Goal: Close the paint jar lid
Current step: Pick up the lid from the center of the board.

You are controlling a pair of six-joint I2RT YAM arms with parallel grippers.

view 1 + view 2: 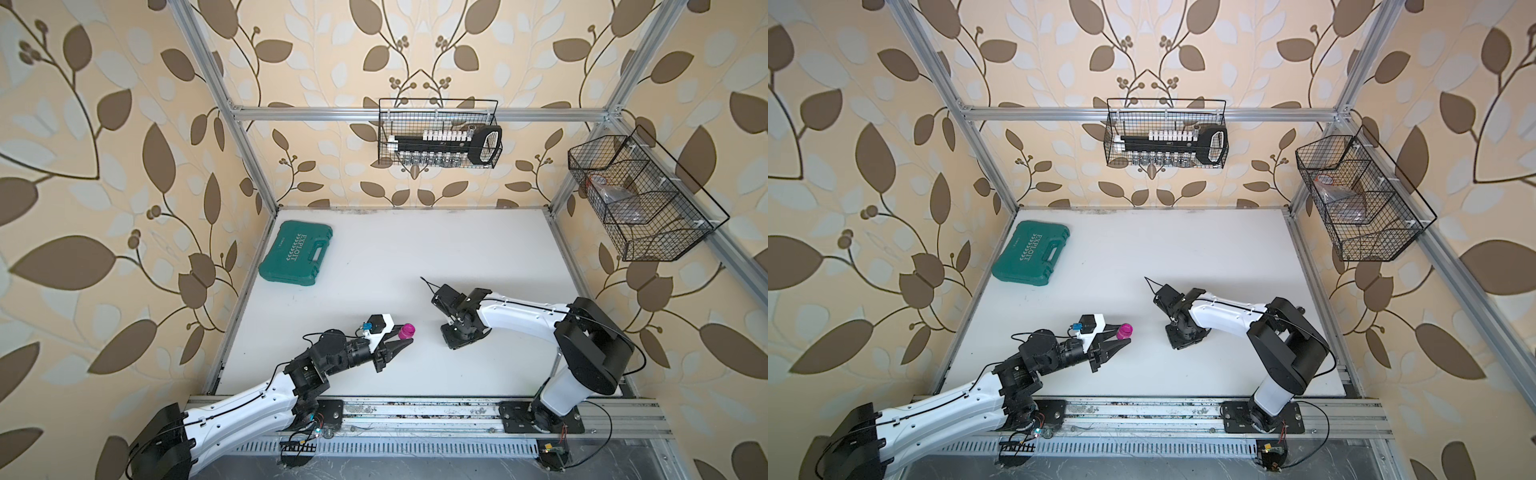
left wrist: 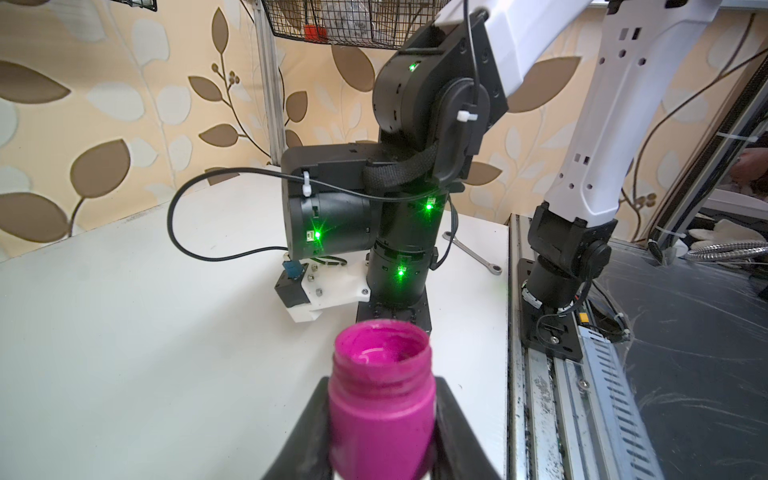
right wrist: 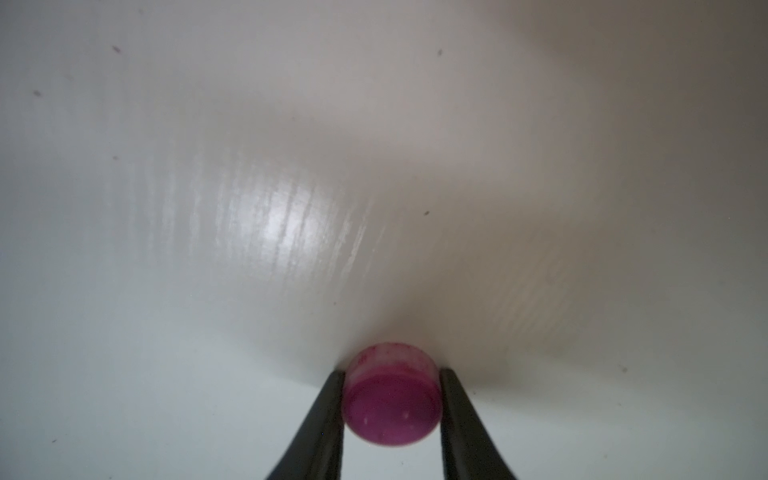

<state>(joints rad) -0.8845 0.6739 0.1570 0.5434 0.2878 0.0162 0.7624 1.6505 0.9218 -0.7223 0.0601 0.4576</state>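
Note:
The paint jar (image 2: 382, 399), magenta and small, has an open mouth with wet paint inside. My left gripper (image 2: 382, 380) is shut on its body, one black finger on each side. Both top views show the paint jar (image 1: 406, 331) (image 1: 1124, 331) at the left gripper's (image 1: 405, 336) tip, high over the white table. The lid (image 3: 390, 399), a flat magenta cap, sits between the right gripper's (image 3: 391, 374) fingers, which press on both its sides close to the table. In both top views the right gripper (image 1: 457, 337) points straight down and hides the lid. It stands to the right of the jar.
A green tool case (image 1: 296, 254) lies at the table's back left. Two wire baskets (image 1: 440, 137) (image 1: 640, 199) hang on the back and right frame. A wrench (image 2: 473, 253) lies near the right arm's base. A metal rail (image 1: 415, 415) runs along the front edge.

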